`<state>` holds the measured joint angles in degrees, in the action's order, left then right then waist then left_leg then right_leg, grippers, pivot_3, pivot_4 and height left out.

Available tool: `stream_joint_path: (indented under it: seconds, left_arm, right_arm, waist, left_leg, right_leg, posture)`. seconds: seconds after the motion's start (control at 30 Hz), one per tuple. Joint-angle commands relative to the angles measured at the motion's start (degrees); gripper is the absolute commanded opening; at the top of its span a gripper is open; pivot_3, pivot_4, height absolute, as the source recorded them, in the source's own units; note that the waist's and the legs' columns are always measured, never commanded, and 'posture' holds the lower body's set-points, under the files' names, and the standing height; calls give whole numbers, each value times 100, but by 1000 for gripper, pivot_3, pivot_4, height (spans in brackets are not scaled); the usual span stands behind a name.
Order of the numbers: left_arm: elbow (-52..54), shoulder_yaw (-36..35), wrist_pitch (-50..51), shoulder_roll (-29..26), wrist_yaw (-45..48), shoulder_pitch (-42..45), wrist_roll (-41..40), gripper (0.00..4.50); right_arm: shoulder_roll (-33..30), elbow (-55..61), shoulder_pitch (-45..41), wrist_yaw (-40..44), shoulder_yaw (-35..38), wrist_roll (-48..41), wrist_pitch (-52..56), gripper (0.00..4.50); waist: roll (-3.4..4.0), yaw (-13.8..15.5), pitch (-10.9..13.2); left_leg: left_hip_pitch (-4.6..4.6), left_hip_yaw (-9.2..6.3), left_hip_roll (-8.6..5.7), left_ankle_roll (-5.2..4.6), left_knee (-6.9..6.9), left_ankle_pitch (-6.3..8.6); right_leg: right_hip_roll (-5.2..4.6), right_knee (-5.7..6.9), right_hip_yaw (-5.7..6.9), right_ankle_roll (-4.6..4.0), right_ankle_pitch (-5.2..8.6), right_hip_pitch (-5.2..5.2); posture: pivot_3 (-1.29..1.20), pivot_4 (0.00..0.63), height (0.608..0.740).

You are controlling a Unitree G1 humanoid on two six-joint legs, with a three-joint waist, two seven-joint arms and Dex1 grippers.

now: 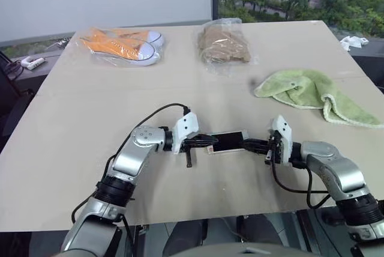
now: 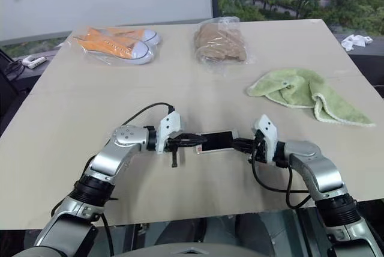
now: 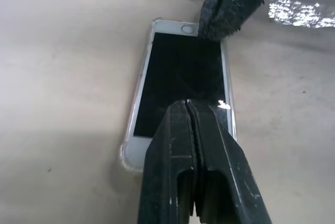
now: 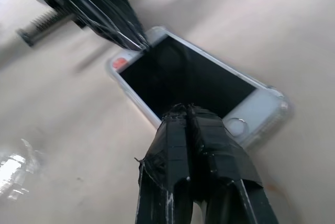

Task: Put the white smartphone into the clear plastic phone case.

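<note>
The white smartphone [image 1: 228, 142], black screen up, lies flat on the table between my two grippers. It sits inside the clear plastic phone case [image 3: 125, 153], whose transparent rim shows around its corners [image 4: 282, 106]. My left gripper [image 1: 207, 142] is shut, and its tip [image 3: 191, 103] is over the screen's end farthest from the home button. My right gripper [image 1: 247, 145] is shut too, with its tip [image 4: 183, 109] at the home-button end. Neither gripper holds anything. Whether the tips press on the glass or hover just above it, I cannot tell.
At the table's far left lie orange sneakers [image 1: 123, 44] in a clear bag. A bagged brown cloth [image 1: 223, 44] is at the far middle. A green towel [image 1: 312, 92] lies to the right. The table's front edge [image 1: 180, 224] runs close below my arms.
</note>
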<state>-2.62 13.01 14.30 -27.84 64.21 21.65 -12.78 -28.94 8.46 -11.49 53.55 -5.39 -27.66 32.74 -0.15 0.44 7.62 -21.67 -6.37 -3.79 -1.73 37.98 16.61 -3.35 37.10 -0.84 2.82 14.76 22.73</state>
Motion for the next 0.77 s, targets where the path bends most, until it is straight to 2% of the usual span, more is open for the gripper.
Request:
stream_joint_path:
  seconds: [0.03, 0.07, 0.17, 0.27, 0.3, 0.33, 0.43, 0.53, 0.77]
  left_arm:
    - [559, -459, 25, 44, -97, -68, -512, 0]
    - [691, -587, 55, 35, -119, -132, -650, 0]
    - [1167, -1147, 242, -253, -151, -507, -1085, 0]
    - [1390, -1650, 333, -715, -116, -1001, -1242, 836]
    - [1429, -1785, 351, -844, -99, -1165, -1290, 1298]
    - [1456, -1925, 365, -970, -90, -1365, -1335, 1694]
    - [1431, -2302, 69, -1164, -223, -1924, -1216, 3196]
    - [1384, -2438, -251, -1357, -155, -2383, -1023, 4455]
    - [1386, -2576, -530, -1684, -241, -2787, -765, 4455]
  right_arm:
    - [-69, 232, -49, 26, 592, -456, 56, 628]
    - [-130, 263, -22, 36, 670, -489, 56, 924]
    - [-418, 312, 219, 111, 984, -500, -46, 2428]
    - [-660, 250, 528, 249, 1350, -597, -173, 3817]
    - [-737, 233, 631, 308, 1447, -618, -209, 4260]
    - [-826, 227, 759, 377, 1535, -604, -275, 4494]
    - [-1100, 219, 1189, 623, 1751, -499, -514, 4500]
    - [-1368, 30, 1553, 838, 1916, -162, -1139, 4500]
    - [-1671, -481, 1743, 1172, 2058, 65, -1920, 4500]
  waist:
    - [-1, 2, 6]
    - [-2, -1, 7]
    - [-1, -3, 8]
    - [3, -11, 10]
    - [9, -11, 14]
    - [14, -8, 18]
    - [20, 21, 23]
    - [18, 49, 26]
    - [18, 36, 27]
  left_leg:
    - [-21, -1, 0, 1, 11, 0]
    - [-35, 0, 0, 1, 20, 0]
    - [-68, 4, -2, 1, 22, -1]
    - [-73, 4, 0, 2, 20, -1]
    - [-73, 4, 0, 2, 20, -1]
    - [-72, 6, 0, 2, 21, -1]
    - [-72, 11, -1, 0, 24, 0]
    - [-73, 11, -1, 0, 24, 0]
    - [-67, 15, 0, 0, 23, 0]
  right_leg:
    - [1, 7, 1, 0, 0, 21]
    - [1, 15, 1, 0, 0, 35]
    - [-1, 19, -4, 0, 0, 68]
    - [0, 23, -6, 0, 0, 77]
    - [0, 24, -6, -1, 0, 77]
    - [0, 26, -7, -1, 0, 77]
    - [-1, 26, -11, 0, 0, 75]
    - [-2, 25, -8, 0, 0, 75]
    - [-5, 28, -10, -1, 0, 70]
  posture:
    - [0, 150, 740]
    - [0, 150, 740]
    - [0, 150, 740]
    - [0, 150, 740]
    - [0, 150, 740]
    - [0, 150, 740]
    - [0, 150, 740]
    - [0, 150, 740]
    - [0, 150, 740]
